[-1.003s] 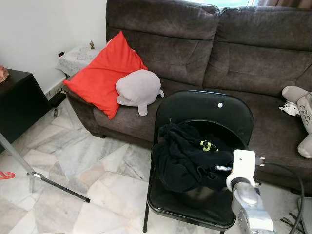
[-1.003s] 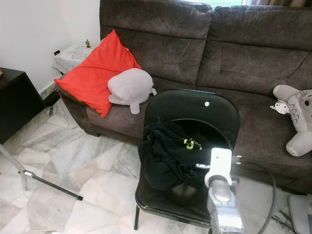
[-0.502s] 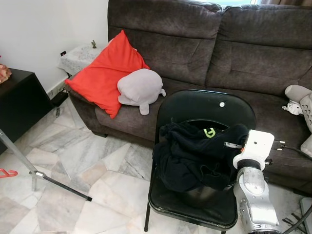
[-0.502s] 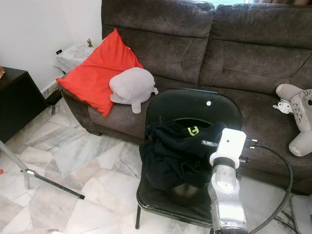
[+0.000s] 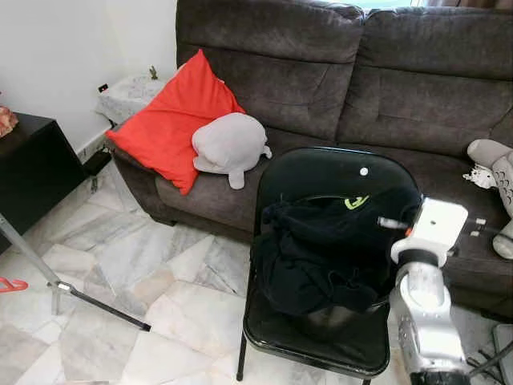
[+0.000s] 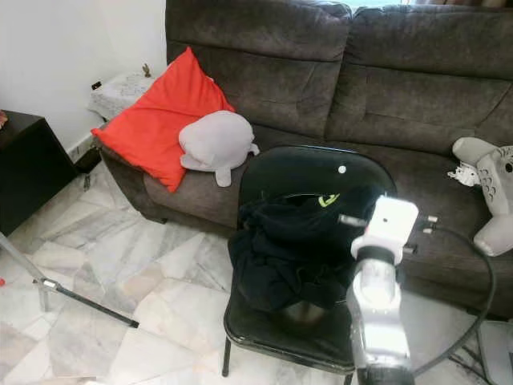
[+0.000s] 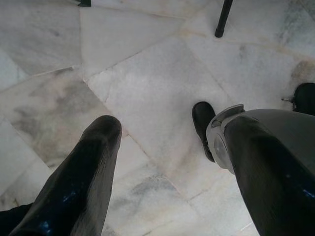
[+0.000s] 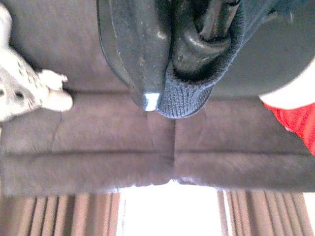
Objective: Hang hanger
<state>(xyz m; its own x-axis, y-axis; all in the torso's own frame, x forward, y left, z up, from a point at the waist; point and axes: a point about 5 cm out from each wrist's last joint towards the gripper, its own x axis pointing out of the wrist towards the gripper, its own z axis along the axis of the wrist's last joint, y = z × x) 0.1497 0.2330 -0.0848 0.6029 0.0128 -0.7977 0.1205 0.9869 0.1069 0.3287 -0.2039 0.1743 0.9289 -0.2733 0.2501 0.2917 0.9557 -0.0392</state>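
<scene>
On the seat of the black folding chair [image 5: 321, 172] in front of the dark brown sofa [image 5: 321, 72] lies a black garment [image 5: 321, 257], bunched up in a soft heap. One edge of it is lifted up toward the right, so the cloth makes a ridge in front of the chair's back. A small yellow-green logo [image 5: 355, 202] is printed near this lifted edge. The cloth looks thick, and in the right wrist view the lifted part ends in a ribbed knitted hem [image 8: 189, 93] of dark blue-black colour. No hanger can be made out clearly in the pictures.

The right gripper [image 8: 197, 37] is at the lifted edge of the garment, beside the right side of the chair's back; its silver arm [image 5: 425, 321] rises from below with a white block at the wrist. In the right wrist view its fingers are pressed together on the ribbed hem, which wraps around only one of them.

The left gripper [image 7: 167, 172] hangs low over the marble floor [image 7: 147, 83], and its two black fingers [image 7: 78, 182] stand spread apart with nothing between them.

On the sofa rest a red cushion [image 5: 172, 120] and, touching it, a grey plush toy [image 5: 228, 146]. Another grey plush toy [image 6: 489, 192] sits at the right end of the sofa.
</scene>
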